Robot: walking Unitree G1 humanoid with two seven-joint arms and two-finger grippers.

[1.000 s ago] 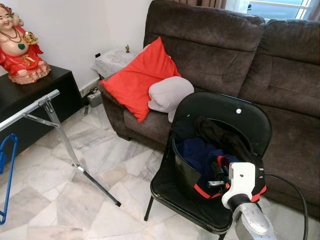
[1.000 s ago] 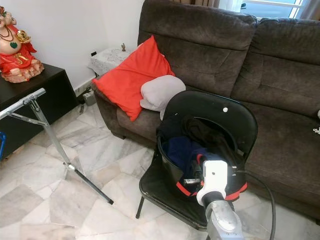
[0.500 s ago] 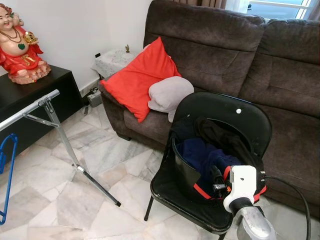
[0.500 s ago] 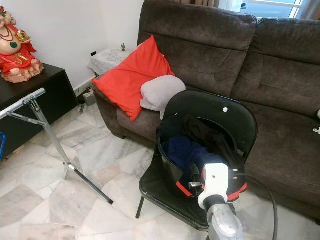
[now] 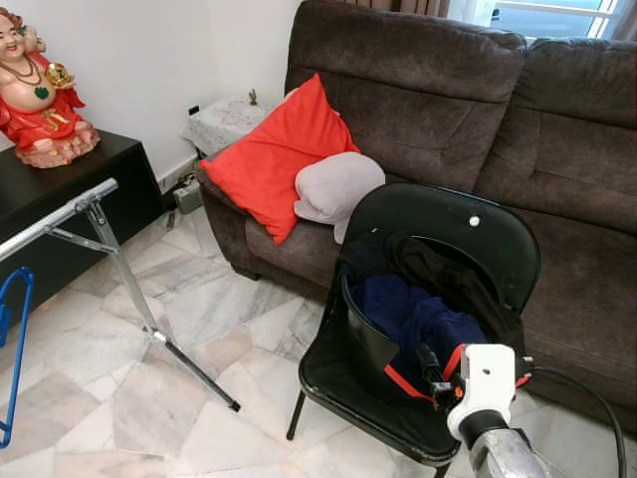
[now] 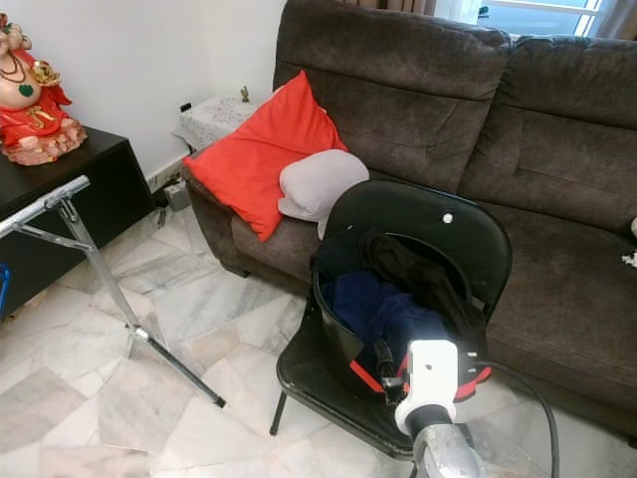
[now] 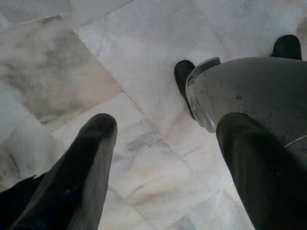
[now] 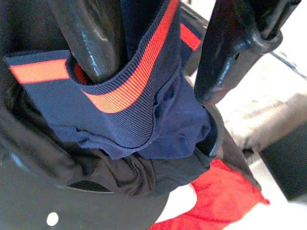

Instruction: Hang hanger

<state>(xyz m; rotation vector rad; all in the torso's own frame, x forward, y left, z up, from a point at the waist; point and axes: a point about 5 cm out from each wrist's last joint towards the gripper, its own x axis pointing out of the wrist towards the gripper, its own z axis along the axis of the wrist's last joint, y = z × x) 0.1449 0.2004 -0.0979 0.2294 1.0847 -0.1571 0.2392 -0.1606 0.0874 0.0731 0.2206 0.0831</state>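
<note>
A blue hanger (image 5: 14, 349) hangs at the far left edge of the left eye view, below the slanted metal rail of a drying rack (image 5: 95, 234) that stands on the marble floor (image 5: 90, 378). Well apart from it, on the robot's right, a black chair (image 5: 438, 249) holds a heap of clothes: a navy garment with an orange-striped band (image 8: 129, 96) on top of a black one. The right gripper (image 5: 430, 366) is at the near edge of this heap; in the right wrist view its fingers (image 8: 96, 33) stand spread, one slipped inside the striped band and the other outside it, so the band lies between them unclamped. The left gripper (image 7: 163, 158) hangs over the floor with its two fingers apart and nothing between them, next to the robot's grey leg (image 7: 249, 91). Behind the chair is a brown sofa (image 5: 448, 100) with a red cushion (image 5: 274, 149) and a grey cushion (image 5: 338, 187). A red figurine (image 5: 38, 90) stands on a black surface (image 5: 70, 189) by the wall.
</note>
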